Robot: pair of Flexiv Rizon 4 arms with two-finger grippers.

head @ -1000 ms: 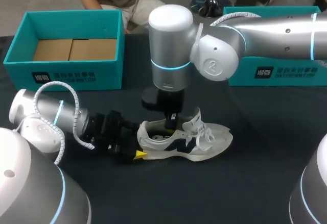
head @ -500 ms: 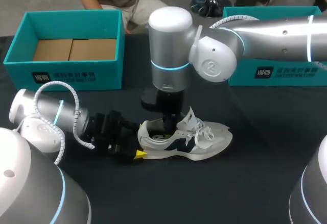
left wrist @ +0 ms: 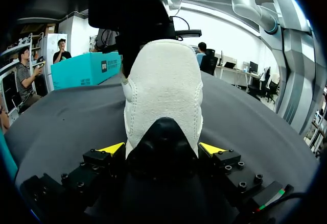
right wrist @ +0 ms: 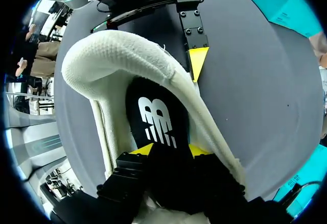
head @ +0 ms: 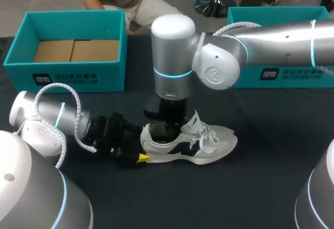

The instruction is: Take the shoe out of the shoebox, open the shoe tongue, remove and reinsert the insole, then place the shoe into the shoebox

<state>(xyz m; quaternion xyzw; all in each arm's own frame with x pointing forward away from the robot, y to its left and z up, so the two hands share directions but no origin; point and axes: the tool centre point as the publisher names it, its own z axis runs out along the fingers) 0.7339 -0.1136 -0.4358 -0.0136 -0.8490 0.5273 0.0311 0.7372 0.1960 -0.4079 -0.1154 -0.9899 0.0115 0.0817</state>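
White-navy shoe (head: 190,143) sitting on its sole on dark table (head: 271,187), out of teal shoebox (head: 68,77), black insole (right wrist: 158,117) lying inside. Clamping heel from both sides with left gripper (left wrist: 162,150), arm lying low. Holding right gripper (right wrist: 171,150) straight down in shoe opening, arm standing vertical; grip there: cannot tell.

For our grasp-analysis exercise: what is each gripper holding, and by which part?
The left gripper clamps the shoe by its heel. The right gripper is inside the shoe at the insole; any hold cannot be told.
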